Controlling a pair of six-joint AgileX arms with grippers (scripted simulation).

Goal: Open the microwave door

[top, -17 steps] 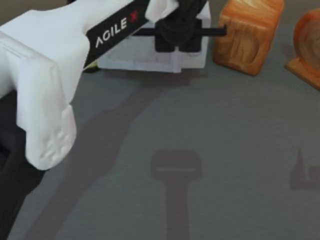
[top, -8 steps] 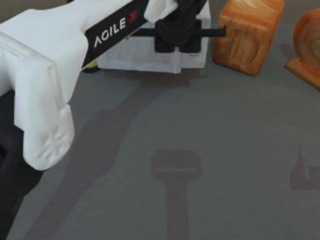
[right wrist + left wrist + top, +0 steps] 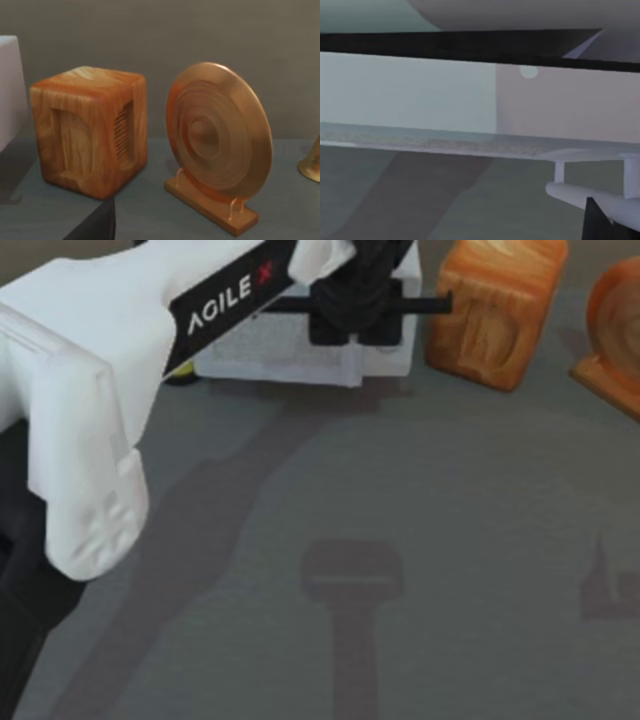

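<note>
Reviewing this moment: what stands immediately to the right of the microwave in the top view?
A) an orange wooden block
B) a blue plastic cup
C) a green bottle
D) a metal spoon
A: in the top view the orange wooden block stands just right of the white microwave, with a round orange disc on a stand farther right; the left pincer is over the microwave.

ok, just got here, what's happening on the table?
The left arm reaches across to the microwave at the table's far edge, its pincer at the front of the microwave. In the left wrist view the microwave door stands ajar, with a black fingertip at the handle. The right arm is out of the top view; an orange wooden block stands right of the microwave.
</note>
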